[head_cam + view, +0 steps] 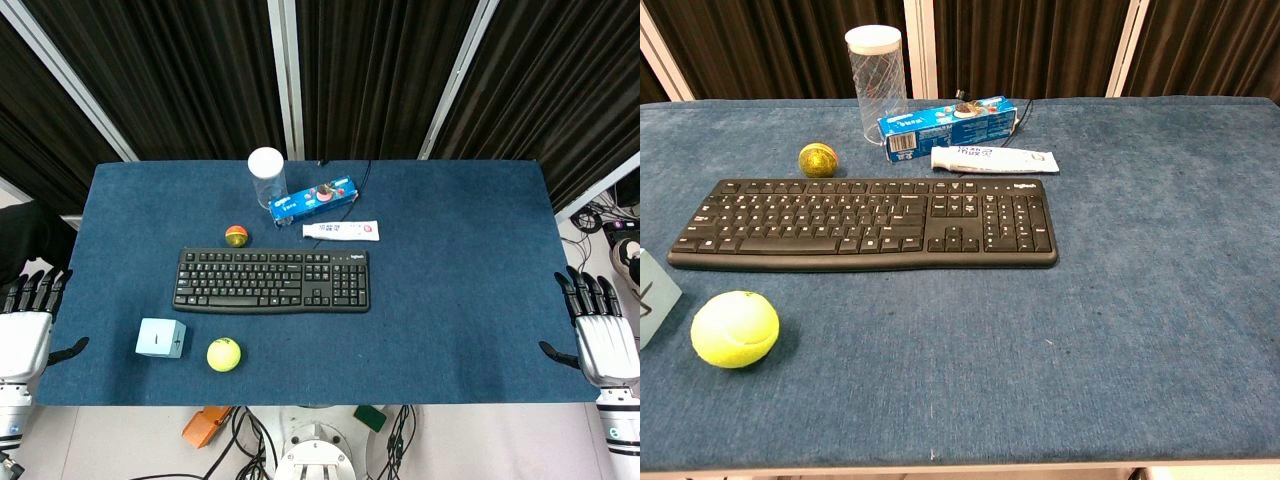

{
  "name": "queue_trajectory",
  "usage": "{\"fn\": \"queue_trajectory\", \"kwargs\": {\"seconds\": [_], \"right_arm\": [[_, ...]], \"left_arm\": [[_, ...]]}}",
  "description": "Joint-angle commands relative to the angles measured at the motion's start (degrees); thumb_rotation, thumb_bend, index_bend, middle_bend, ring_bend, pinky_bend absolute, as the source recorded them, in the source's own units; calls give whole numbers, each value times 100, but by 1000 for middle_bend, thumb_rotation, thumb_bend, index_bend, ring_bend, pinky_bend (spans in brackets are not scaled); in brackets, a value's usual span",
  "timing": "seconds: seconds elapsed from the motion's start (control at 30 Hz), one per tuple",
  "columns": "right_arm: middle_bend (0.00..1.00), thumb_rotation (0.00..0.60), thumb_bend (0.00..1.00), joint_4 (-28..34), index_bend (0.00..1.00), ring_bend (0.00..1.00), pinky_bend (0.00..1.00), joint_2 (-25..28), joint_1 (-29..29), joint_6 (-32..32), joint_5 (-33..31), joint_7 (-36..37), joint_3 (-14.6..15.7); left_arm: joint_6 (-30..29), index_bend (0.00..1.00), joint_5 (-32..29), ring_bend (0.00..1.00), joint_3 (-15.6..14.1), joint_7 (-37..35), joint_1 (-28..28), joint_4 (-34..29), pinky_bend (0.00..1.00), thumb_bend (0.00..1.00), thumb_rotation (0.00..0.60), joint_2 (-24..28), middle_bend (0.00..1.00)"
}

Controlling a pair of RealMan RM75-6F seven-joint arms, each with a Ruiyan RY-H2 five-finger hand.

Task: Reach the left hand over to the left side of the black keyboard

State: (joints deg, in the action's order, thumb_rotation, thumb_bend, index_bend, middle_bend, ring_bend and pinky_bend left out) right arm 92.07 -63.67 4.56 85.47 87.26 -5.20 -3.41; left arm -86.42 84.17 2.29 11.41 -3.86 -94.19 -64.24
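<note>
The black keyboard (271, 280) lies near the middle of the blue table (470, 260), a little toward the robot's left half. Its long axis runs left to right across the table, parallel to the near edge. The letter keys are at the left end and the number pad is at the right end, and its logo sits at the far right corner, so the keys face the robot.

The left hand (25, 330) hovers above the left edge of the table, with its fingers apart, pointing away from the robot, and it holds nothing. The right hand (600, 335) is at the opposite edge, also with fingers spread and empty. Neither hand shows in the chest view.

From the left hand, the left end of the keyboard lies to the right and slightly further from the robot, across bare cloth. The left hand is clearly nearer to that end than the right hand is. I judge the reach has not begun.

A light blue cube (161, 338) and a tennis ball (224, 354) sit just in front of the keyboard's left part, near the path, so I think the hand should pass behind the cube. A small ball (236, 236) lies behind the keyboard.
</note>
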Motion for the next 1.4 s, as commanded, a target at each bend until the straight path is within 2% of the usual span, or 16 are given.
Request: {"fn": "queue_trajectory", "kwargs": {"seconds": [0.03, 0.27, 0.37, 0.47, 0.53, 0.63, 0.7, 0.8, 1.0, 1.13, 1.4], "right_arm": [[8, 600, 155, 5, 0, 0, 0, -1, 0, 1, -7, 0, -4], [8, 600, 155, 12, 0, 0, 0, 23, -44, 100, 15, 57, -14], [8, 600, 155, 13, 0, 0, 0, 32, -66, 168, 89, 84, 2], [8, 600, 155, 13, 0, 0, 0, 33, -97, 221, 139, 103, 29], [8, 600, 155, 14, 0, 0, 0, 37, -130, 263, 168, 110, 52], [8, 600, 155, 11, 0, 0, 0, 38, -184, 315, 185, 130, 85], [8, 600, 156, 17, 0, 0, 0, 45, -212, 333, 185, 138, 102], [8, 600, 155, 29, 0, 0, 0, 63, -269, 395, 193, 150, 124], [8, 600, 156, 28, 0, 0, 0, 84, -340, 448, 173, 166, 138], [8, 600, 155, 23, 0, 0, 0, 79, -332, 393, 154, 167, 139], [8, 600, 155, -8, 0, 0, 0, 73, -307, 318, 103, 187, 108]], "left_arm": [[4, 14, 9, 0, 13, 14, -16, 13, 0, 146, 600, -9, 24], [86, 14, 284, 13, 164, -31, -294, -12, 0, 147, 600, 66, 68], [336, 38, 484, 63, 271, -112, -610, -79, 7, 147, 600, 120, 144], [755, 89, 671, 194, 380, -128, -1033, -149, 174, 168, 600, 156, 261], [1142, 120, 721, 304, 458, -175, -1364, -184, 327, 203, 600, 146, 361], [1872, 191, 595, 524, 574, -419, -1885, -209, 570, 345, 600, 69, 583], [2383, 219, 430, 638, 641, -528, -2209, -186, 672, 442, 600, 12, 705], [3091, 228, 122, 770, 735, -445, -2675, -93, 777, 549, 600, -155, 818], [4126, 257, -585, 923, 751, -22, -3325, 63, 866, 667, 600, -550, 961], [4612, 272, -1212, 960, 666, 389, -3631, 161, 884, 700, 600, -795, 996], [4751, 272, -2038, 962, 418, 885, -3882, 478, 886, 702, 600, -1207, 998]]}}
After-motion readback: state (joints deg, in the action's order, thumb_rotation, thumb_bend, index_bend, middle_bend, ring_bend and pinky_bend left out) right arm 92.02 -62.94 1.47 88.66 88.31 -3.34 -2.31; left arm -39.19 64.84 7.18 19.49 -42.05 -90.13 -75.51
